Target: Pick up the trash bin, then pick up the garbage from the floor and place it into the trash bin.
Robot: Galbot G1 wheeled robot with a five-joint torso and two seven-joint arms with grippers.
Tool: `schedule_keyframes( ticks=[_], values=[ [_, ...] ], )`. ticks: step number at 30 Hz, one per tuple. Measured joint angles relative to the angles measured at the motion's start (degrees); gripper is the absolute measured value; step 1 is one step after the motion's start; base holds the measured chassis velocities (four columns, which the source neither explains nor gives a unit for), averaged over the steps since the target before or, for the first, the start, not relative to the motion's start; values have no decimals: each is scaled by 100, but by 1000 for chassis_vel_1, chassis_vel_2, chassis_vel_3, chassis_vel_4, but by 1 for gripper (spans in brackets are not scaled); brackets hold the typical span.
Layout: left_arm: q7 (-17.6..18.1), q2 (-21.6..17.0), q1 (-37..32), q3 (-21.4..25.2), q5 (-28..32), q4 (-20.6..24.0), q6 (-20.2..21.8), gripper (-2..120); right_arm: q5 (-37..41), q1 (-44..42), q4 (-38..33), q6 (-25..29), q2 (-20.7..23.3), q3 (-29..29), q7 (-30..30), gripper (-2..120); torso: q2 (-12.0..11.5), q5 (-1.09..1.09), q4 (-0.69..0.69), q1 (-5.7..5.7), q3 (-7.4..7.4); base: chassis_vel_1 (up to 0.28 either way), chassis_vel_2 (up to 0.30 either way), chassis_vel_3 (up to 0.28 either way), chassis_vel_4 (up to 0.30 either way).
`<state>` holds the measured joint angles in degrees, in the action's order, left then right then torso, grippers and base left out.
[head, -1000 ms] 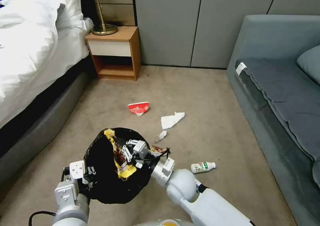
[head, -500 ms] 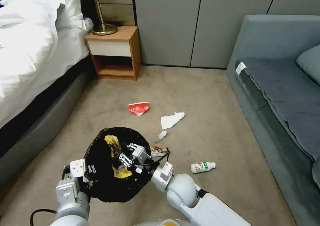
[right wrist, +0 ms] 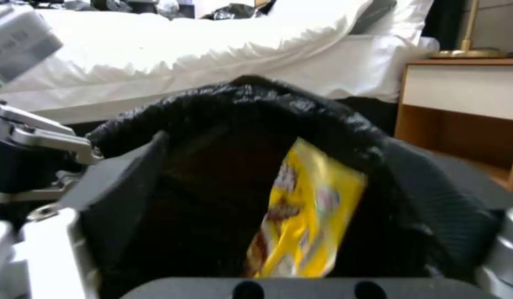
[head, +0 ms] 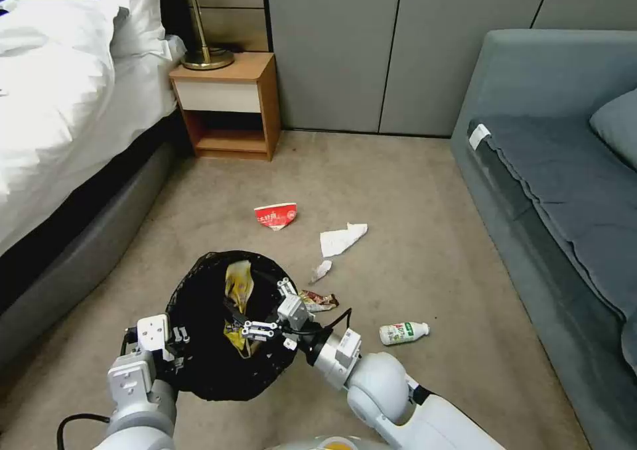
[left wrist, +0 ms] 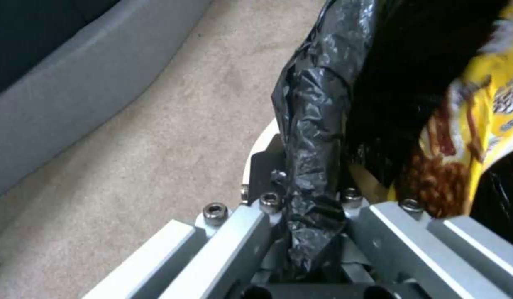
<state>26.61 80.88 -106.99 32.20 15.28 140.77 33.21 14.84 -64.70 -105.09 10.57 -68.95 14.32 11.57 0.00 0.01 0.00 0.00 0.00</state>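
Trash bin (head: 199, 364), black-lined white plastic, clamped at seven o'clock by left gripper (head: 174, 342); right gripper (head: 269, 307), spread empty above yellow crinkled wrapper (head: 237, 284), should lift straight clear.

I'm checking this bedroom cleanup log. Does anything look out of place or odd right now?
Yes, litter lies on the carpet: a crushed red-white paper cup, white tissue, a brown wrapper and a small bottle on its side. The yellow wrapper is inside the trash bin, held at its rim by the left gripper; the right gripper is open above it.
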Motion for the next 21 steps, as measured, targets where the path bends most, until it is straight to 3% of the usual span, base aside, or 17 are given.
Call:
schedule_keyframes(
  ticks=[8,15,18,21],
  values=[
    [1,13,5,-54,-29,8,0,0,16,-130,-504,-142,399,-271,30,100,0,0,0,0,0,0,0,0,0],
    [1,-8,6,-77,-43,31,0,0,-73,-311,-628,-96,480,-415,36,100,0,0,1,0,0,0,0,0,0],
    [1,-41,15,-44,-34,19,0,0,-86,-459,-1046,-82,671,-665,-25,100,0,0,0,0,0,0,0,0,0],
    [1,-73,75,0,-30,-109,-8,0,-90,-943,-1969,-178,843,-1314,-387,100,0,-1,1,0,0,0,0,0,0]
  ],
)
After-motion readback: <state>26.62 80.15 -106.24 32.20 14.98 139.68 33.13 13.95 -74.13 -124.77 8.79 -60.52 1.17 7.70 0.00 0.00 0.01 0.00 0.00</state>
